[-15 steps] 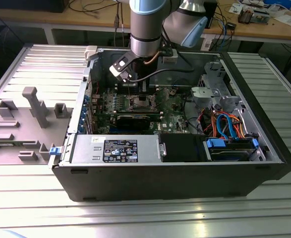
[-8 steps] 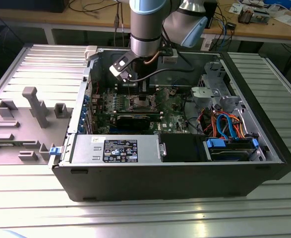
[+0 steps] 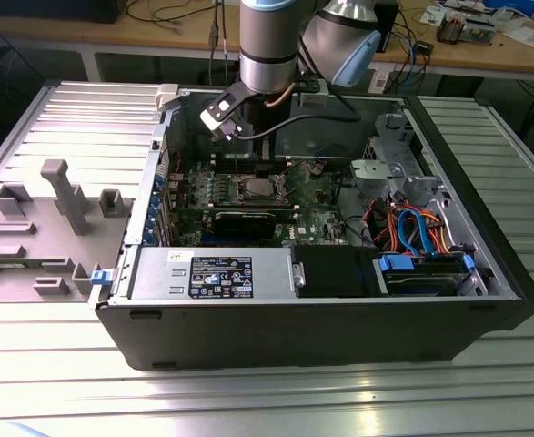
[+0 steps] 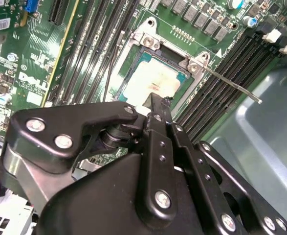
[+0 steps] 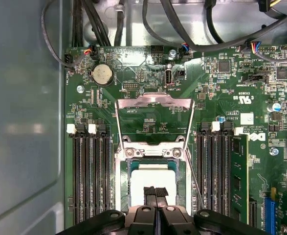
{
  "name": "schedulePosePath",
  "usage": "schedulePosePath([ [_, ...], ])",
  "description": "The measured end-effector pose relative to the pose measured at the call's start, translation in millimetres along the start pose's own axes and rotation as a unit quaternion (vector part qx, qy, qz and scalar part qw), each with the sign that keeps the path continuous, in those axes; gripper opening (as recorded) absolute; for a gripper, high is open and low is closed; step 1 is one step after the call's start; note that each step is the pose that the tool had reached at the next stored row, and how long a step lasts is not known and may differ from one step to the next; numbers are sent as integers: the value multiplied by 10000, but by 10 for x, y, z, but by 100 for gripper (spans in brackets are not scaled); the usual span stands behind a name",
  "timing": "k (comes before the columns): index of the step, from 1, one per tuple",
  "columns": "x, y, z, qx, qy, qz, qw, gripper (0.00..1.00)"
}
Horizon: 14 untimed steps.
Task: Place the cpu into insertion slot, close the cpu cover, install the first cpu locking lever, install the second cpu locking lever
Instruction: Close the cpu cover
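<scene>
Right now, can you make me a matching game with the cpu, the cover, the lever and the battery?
Things:
1 cpu
2 cover
3 lever
4 battery

Clues:
A round and silvery
B flipped open
C lying in the slot
D thin rod beside the slot

Pairs: 1-C, 2-B, 3-D, 4-A

We logged bright, even overhead light, pale glare bands on the ribbed metal table (image 3: pixel 267 401), the cpu (image 5: pixel 152 176) face washed near white, soft shadow inside the computer case (image 3: pixel 339 337).
</scene>
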<state>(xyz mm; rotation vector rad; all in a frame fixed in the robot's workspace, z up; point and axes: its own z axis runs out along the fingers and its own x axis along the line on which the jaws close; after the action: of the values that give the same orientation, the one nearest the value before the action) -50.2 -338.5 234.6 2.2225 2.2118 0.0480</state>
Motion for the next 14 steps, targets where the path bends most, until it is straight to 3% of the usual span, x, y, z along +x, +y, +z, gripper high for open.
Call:
schedulePosePath([
  [14,0,1,-31,1,0,0,10000,11],
])
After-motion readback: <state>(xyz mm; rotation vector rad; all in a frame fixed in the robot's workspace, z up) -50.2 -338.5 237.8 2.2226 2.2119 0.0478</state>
